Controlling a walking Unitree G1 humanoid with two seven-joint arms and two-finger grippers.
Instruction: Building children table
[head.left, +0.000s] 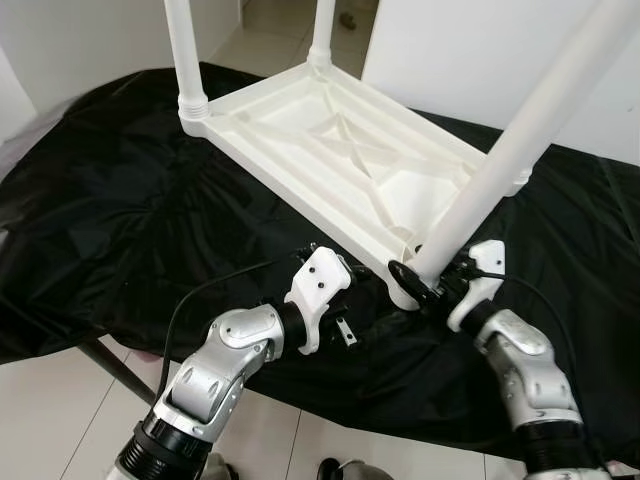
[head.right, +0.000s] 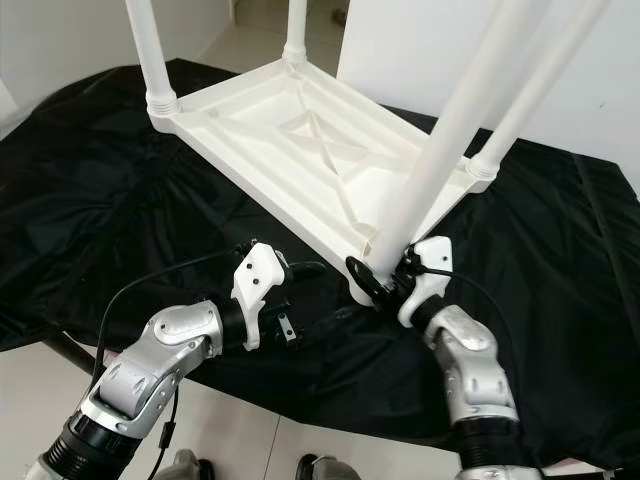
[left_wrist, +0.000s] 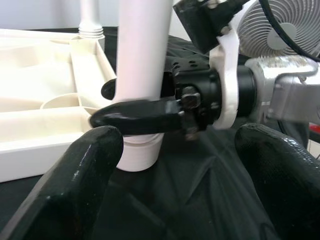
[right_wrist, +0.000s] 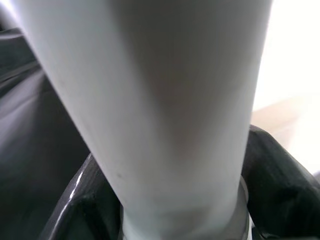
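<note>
A white plastic children's table (head.left: 330, 150) lies upside down on a black cloth. Three legs stand in its corners: far left (head.left: 183, 50), far (head.left: 322, 30) and right (head.right: 530, 90). A fourth leg (head.left: 520, 130) stands tilted at the near corner socket. My right gripper (head.left: 415, 278) is shut on this leg's base, and both its fingers (right_wrist: 85, 200) press the leg (right_wrist: 165, 100). My left gripper (head.left: 360, 280) hovers just left of that corner, open, its fingers (left_wrist: 95, 170) spread wide and holding nothing. It faces the leg (left_wrist: 142, 50) and the right gripper (left_wrist: 150, 117).
The black cloth (head.left: 120, 220) drapes over a low surface with a dark metal support (head.left: 110, 365) underneath. White tiled floor (head.left: 60, 410) lies near me. A white wall (head.left: 470, 50) rises behind, and a fan (left_wrist: 280, 30) stands past the right arm.
</note>
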